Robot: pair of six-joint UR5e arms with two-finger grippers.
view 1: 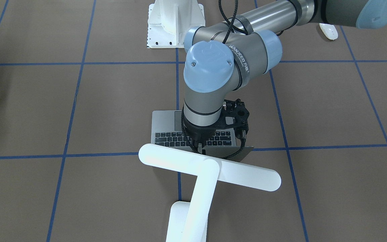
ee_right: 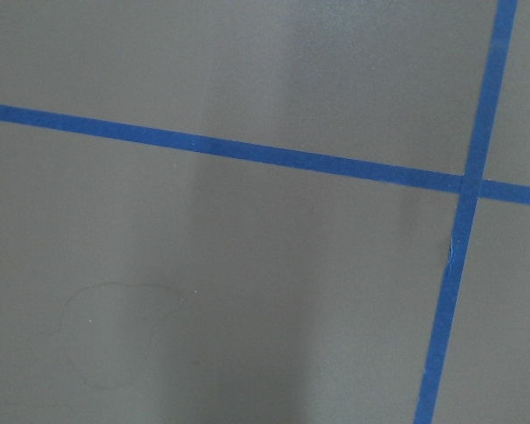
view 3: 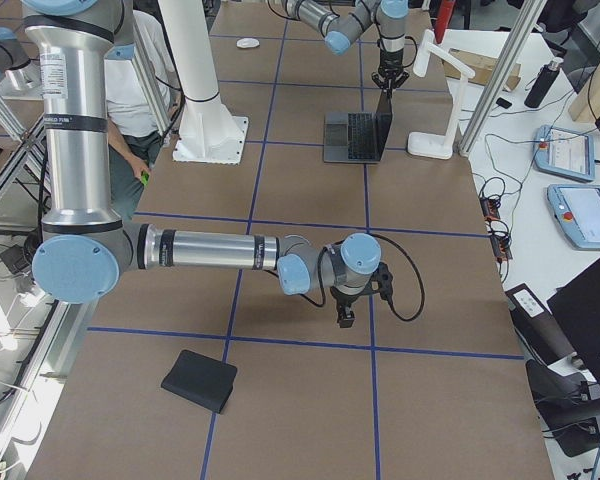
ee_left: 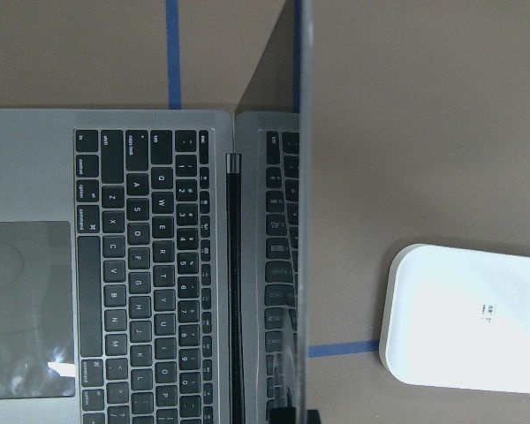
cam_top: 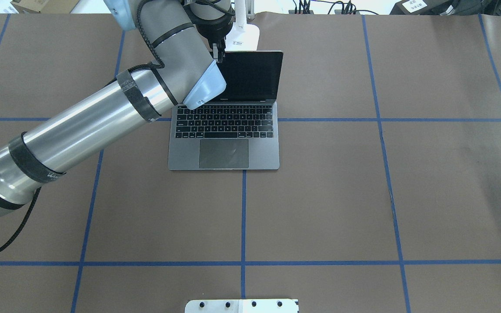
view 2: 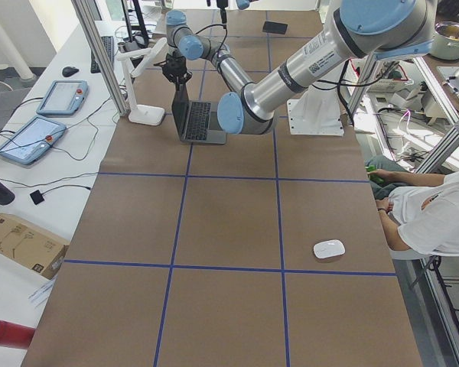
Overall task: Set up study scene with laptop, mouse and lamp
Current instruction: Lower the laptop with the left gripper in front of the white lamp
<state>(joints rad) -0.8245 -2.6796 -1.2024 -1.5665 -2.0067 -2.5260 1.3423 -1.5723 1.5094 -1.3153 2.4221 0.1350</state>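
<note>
The grey laptop [cam_top: 224,143] stands open mid-table, its screen upright. My left gripper [cam_top: 218,55] sits on the top edge of the lid near its middle and looks shut on it. In the left wrist view the lid [ee_left: 300,177] shows edge-on, with the fingertips [ee_left: 311,416] just showing at the bottom. The white lamp [view 1: 210,168] stands right behind the laptop, its bar head over the lid and its base [ee_left: 464,318] beside the lid. The white mouse [view 2: 329,249] lies far off near the table's left end. My right gripper [view 3: 347,318] hangs over bare table; I cannot tell its state.
The white bolted pedestal [view 1: 175,23] stands at the robot's side of the table. A thin black square mat [view 3: 200,380] lies near the right end. The right wrist view shows only brown table cover with blue tape lines [ee_right: 247,152].
</note>
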